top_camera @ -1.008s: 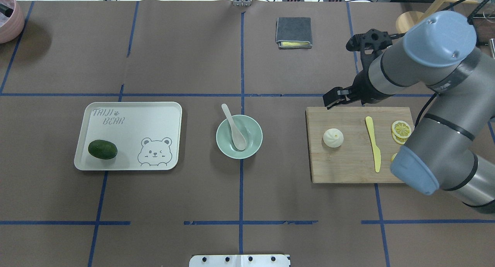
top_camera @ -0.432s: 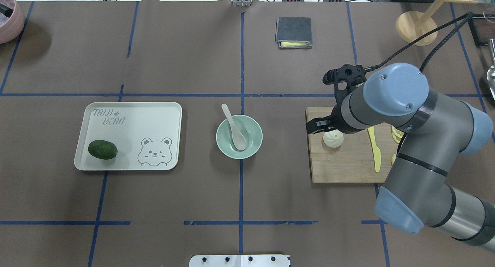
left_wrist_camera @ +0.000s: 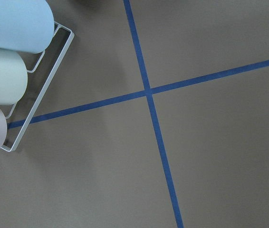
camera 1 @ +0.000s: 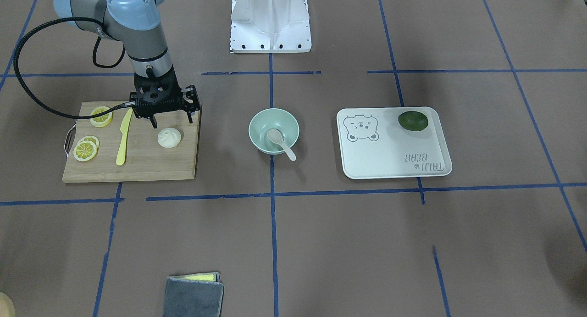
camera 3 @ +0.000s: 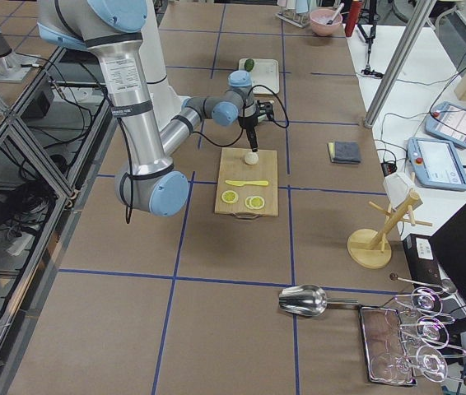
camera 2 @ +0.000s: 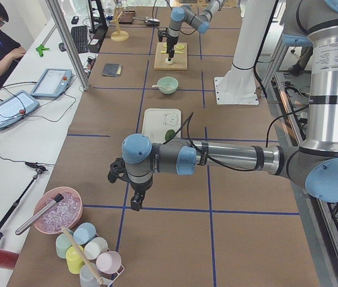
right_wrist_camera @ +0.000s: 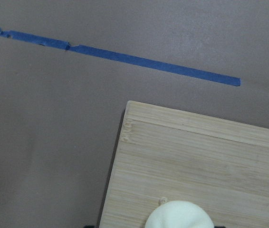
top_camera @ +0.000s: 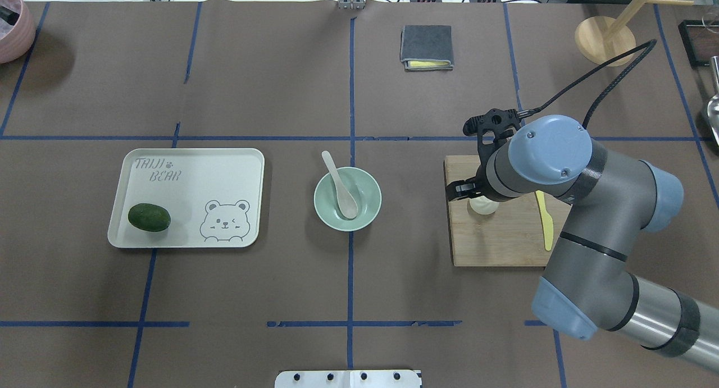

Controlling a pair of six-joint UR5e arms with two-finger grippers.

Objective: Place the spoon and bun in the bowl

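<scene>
The white pleated bun [camera 1: 169,137] sits on the wooden cutting board [camera 1: 137,165]. My right gripper [camera 1: 172,120] hangs open just above the bun, one finger to each side of it. In the overhead view my right gripper covers part of the bun [top_camera: 484,208]. The bun's top shows at the bottom edge of the right wrist view [right_wrist_camera: 179,216]. The off-white spoon [top_camera: 341,186] lies in the mint-green bowl [top_camera: 372,208], its handle over the far rim. My left gripper [camera 2: 134,202] shows only in the exterior left view, far from these things. It is open.
A yellow knife [camera 1: 124,136] and lemon slices [camera 1: 86,149] lie on the board beside the bun. A white bear-print tray [top_camera: 224,163] holds a dark green fruit [top_camera: 149,217]. A folded grey cloth [top_camera: 426,46] lies at the far side. A cup rack [left_wrist_camera: 11,71] is near my left wrist.
My right arm has moved down over the cutting board, and its open gripper has come from higher up to just above the bun. The spoon and bowl have not moved.
</scene>
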